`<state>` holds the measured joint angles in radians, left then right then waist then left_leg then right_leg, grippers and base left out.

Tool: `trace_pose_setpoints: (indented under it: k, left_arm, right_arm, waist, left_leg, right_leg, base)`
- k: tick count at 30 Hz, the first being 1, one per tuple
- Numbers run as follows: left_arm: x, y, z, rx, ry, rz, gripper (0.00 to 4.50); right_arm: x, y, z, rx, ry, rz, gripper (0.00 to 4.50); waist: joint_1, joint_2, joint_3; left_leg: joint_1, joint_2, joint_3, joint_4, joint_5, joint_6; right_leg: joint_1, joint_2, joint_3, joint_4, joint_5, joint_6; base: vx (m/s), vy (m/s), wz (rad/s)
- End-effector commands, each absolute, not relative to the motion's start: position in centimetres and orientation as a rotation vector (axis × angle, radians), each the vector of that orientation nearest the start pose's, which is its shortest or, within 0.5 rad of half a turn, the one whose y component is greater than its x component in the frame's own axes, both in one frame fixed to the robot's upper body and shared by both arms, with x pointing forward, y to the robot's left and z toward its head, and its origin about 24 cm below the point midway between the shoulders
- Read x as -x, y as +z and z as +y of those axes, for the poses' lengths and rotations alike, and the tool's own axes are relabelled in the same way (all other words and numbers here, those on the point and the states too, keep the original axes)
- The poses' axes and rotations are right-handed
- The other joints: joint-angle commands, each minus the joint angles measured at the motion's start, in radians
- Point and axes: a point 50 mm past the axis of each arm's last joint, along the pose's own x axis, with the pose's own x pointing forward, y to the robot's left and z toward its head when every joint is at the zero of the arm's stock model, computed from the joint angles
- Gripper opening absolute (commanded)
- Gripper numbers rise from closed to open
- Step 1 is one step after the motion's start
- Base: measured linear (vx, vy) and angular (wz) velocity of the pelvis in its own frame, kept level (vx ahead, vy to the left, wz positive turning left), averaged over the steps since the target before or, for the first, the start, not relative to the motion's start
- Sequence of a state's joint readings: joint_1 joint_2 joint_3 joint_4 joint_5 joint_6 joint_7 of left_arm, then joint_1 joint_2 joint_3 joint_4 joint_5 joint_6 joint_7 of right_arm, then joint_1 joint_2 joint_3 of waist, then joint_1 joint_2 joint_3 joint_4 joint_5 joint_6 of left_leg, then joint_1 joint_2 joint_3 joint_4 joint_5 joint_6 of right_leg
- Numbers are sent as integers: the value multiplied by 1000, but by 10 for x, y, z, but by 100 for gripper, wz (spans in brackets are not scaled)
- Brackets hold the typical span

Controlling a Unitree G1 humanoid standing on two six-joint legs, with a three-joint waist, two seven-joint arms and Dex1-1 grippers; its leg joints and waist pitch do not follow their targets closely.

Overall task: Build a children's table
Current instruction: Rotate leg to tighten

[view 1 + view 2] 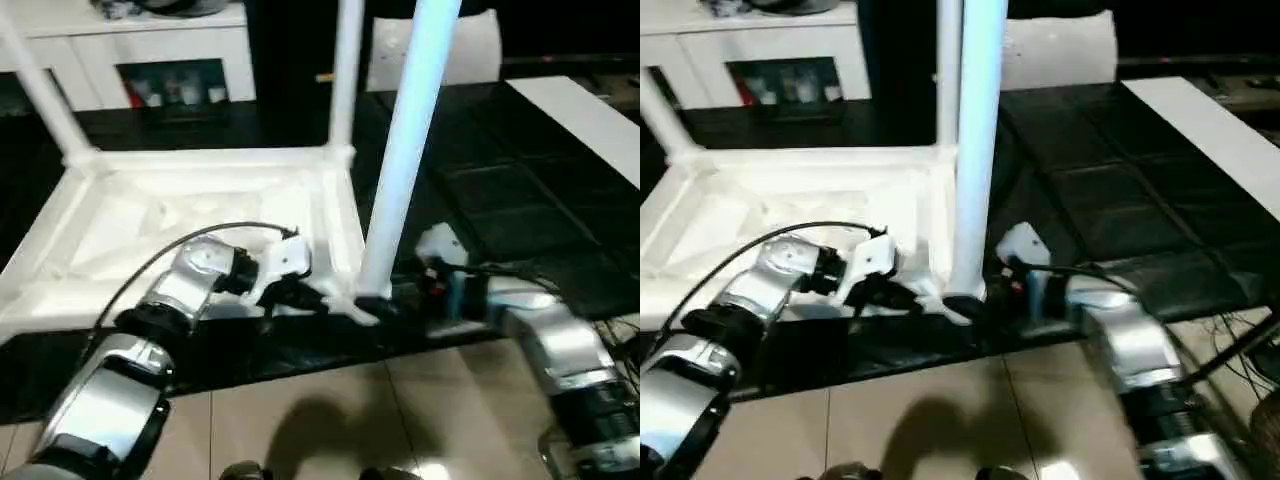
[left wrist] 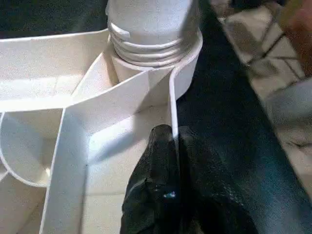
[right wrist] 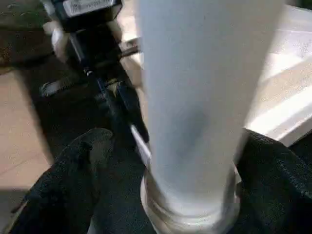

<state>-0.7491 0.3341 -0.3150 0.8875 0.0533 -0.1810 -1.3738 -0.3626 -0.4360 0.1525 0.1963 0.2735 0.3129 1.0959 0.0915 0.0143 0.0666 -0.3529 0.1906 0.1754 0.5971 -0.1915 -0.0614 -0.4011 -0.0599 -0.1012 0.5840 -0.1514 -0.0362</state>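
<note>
Black mat, left gripper (image 2: 170, 161) pinching tabletop rim (image 2: 171, 105)

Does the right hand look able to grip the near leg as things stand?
Probably yes: the right hand already has a finger on each side of the near leg, just above its threaded base, nothing between.

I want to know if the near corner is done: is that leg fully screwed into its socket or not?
Not fully. The leg stands upright in the corner socket, but threads still show above the socket's rim.
</note>
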Motion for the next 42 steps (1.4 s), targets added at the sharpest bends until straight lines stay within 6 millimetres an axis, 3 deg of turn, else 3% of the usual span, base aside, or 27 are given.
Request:
trace_pose_setpoints:
  k: [1, 11, 20, 30, 36, 38, 39, 42]
  left_arm:
    - [-324, 68, 120, -532, -1684, 347, 0]
    - [-318, 71, 121, -613, -1834, 381, 0]
    - [-320, 72, 122, -652, -1843, 388, 0]
    - [-321, 70, 123, -621, -1824, 392, 0]
    - [-331, 67, 117, -572, -1640, 391, 0]
    - [-336, 67, 109, -529, -1550, 389, 0]
    - [-337, 67, 108, -523, -1544, 387, 0]
    - [-342, 69, 86, -411, -1447, 342, 0]
  right_arm:
    - [-283, 80, -151, 104, 1327, 275, 417]
    - [-286, 80, -152, 116, 1467, 329, 342]
    - [-286, 82, -148, 101, 1569, 369, 255]
    - [-284, 82, -145, 39, 1591, 382, 201]
    - [-284, 79, -130, -47, 1415, 317, 198]
    - [-286, 75, -121, -45, 1311, 312, 198]
    - [-286, 74, -120, -44, 1300, 313, 198]
    - [-294, 68, -102, -100, 1100, 322, 198]
  waist:
    - [3, -11, -75]
    - [21, -17, -75]
    - [19, -20, -73]
    - [18, -22, -68]
    - [14, -23, -63]
    - [5, -31, -60]
    - [2, -25, -57]
    - [-17, -25, -56]
  left_leg:
    - [7, 43, -7, -61, -150, 89]
    - [6, 48, -9, -62, -136, 84]
    - [3, 46, -10, -63, -125, 87]
    - [5, 46, -10, -65, -135, 82]
    - [5, 42, -10, -67, -156, 66]
    - [7, 37, -12, -69, -173, 47]
    - [13, 35, -13, -68, -186, 40]
    - [5, 36, -16, -72, -189, 33]
  right_leg:
    - [59, -91, 57, -77, -352, -150]
    - [55, -95, 58, -69, -327, -162]
    - [56, -93, 56, -71, -345, -147]
    - [54, -93, 56, -76, -379, -137]
    - [52, -92, 54, -85, -438, -112]
    - [52, -93, 50, -95, -507, -81]
    - [45, -94, 49, -101, -542, -71]
    - [50, -92, 47, -101, -538, -69]
  base:
    - [0, 0, 0]
    - [0, 0, 0]
    - [0, 0, 0]
    - [0, 0, 0]
    - [0, 0, 0]
    - [0, 0, 0]
    - [0, 0, 0]
    - [0, 0, 0]
